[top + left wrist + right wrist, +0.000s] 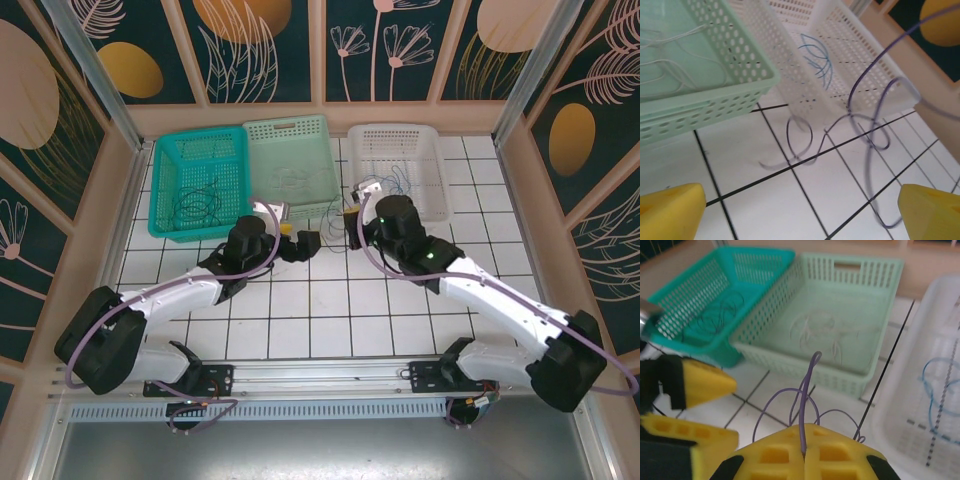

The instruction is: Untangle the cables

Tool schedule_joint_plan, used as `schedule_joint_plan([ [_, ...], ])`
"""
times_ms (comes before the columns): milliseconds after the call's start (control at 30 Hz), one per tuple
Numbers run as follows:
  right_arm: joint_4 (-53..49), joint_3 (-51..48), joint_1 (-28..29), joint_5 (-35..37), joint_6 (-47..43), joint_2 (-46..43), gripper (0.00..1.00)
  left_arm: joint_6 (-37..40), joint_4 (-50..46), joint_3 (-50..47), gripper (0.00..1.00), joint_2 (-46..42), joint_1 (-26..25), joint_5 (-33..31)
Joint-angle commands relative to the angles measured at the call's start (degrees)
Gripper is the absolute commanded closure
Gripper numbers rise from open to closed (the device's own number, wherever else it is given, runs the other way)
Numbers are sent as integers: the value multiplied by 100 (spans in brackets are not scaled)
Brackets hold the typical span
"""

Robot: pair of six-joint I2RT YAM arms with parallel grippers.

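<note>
Plainly, the right fingers [804, 452] were pressed fully together on a thin purple cable [805, 390]. It rose from between their tips and curled into loops just beyond them, over the white-tiled worktop [730, 150]. The left fingers [298, 238] stood spread wide and held nothing. The same purple cable lay in loose curls on the tiles ahead of them and between their two yellow tips, with one strand lifting up and away to their right. Ahead of the right fingers and to their left sat a teal basket [690, 295] with a dark cable [715, 315] inside. Straight ahead of them a mint basket [860, 270] held a pale cable [815, 330]. To their right a white basket [910, 405] held a blue cable [820, 60]. The two pairs of fingers were near each other but not touching.
</note>
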Motion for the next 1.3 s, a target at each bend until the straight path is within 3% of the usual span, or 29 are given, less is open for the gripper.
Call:
schedule_joint_plan([
  [0, 93, 239, 141, 455, -368, -359, 100, -160, 559, -11, 2, 94, -19, 404],
  [167, 509, 268, 143, 282, -236, -715, 100, -162, 736, -32, 2, 21, -21, 465],
  [433, 605, 159, 141, 268, -20, -560, 100, -201, 1301, -308, 6, -339, -20, 836],
  [633, 777, 100, -2, 102, 271, -536, 100, -12, 1222, -451, 17, -299, -21, 1026],
  [800, 1031, 36, -444, -739, 824, -633, 100, 52, 1238, -579, 18, -129, -23, 1041],
  [1000, 1214, 52, -1139, -1951, 1774, -643, 100, 385, 940, -437, 14, 19, -22, 607],
  [1267, 1428, 118, -1410, -2726, 2512, -628, 100, 472, 1011, -102, 13, 505, -21, 618],
])
